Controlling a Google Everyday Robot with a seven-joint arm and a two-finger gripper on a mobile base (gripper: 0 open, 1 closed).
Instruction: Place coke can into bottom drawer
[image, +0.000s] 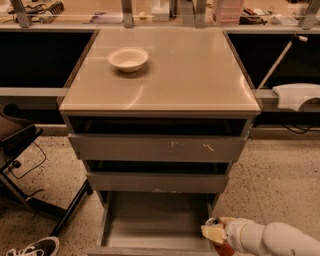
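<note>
The coke can (223, 247) is red with a silver top (213, 221). It is held in my gripper (214, 233) at the lower right, over the front right corner of the bottom drawer (150, 220). That drawer is pulled out, a shallow grey tray with a bare floor. My white forearm (272, 240) reaches in from the right edge. The can is mostly covered by the gripper and shows only at its top and lower side.
A white bowl (128, 58) sits on the beige cabinet top (190, 70). The scratched top drawer front (160, 147) and the middle drawer front (157, 182) stand above the open drawer. A black chair base (30, 170) and a shoe (35, 247) are at the left.
</note>
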